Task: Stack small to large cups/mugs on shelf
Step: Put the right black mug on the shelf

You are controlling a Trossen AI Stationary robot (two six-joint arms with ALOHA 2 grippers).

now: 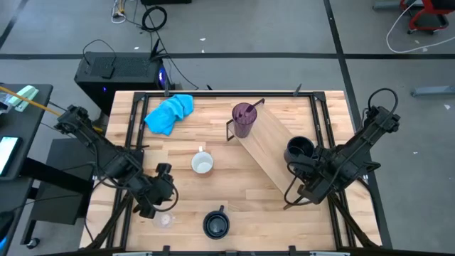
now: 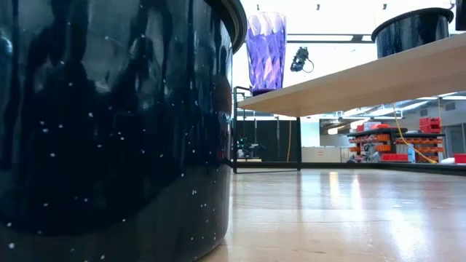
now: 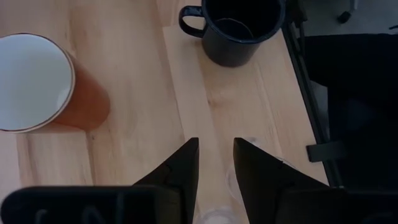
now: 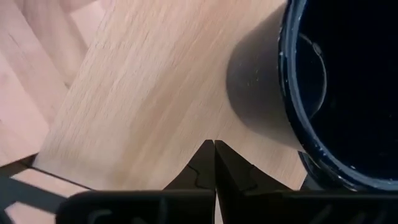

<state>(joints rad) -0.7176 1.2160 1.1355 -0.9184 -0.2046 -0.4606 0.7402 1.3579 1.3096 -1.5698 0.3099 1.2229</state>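
Observation:
The shelf (image 1: 274,153) lies slantwise on the table. A purple tumbler (image 1: 244,119) stands on its far end and a dark mug (image 1: 299,149) nearer its near end. A white mug (image 1: 202,163) and a second dark mug (image 1: 216,224) stand on the table. My left gripper (image 1: 158,210) hangs above the near left of the table, with nothing between its fingers. My right gripper (image 4: 214,144) is shut with nothing in it, above the shelf's near end beside the dark mug (image 4: 336,81). My left gripper is part open, well above a small clear glass. The fingers slant down from the table's left. The glass stands on the table.
A blue cloth (image 1: 169,114) lies at the far left of the table. Black rails (image 1: 131,135) run along the table's sides. In the low view the near dark mug (image 2: 109,124) fills the left, with the tumbler (image 2: 266,51) and the shelf board (image 2: 357,80) beyond.

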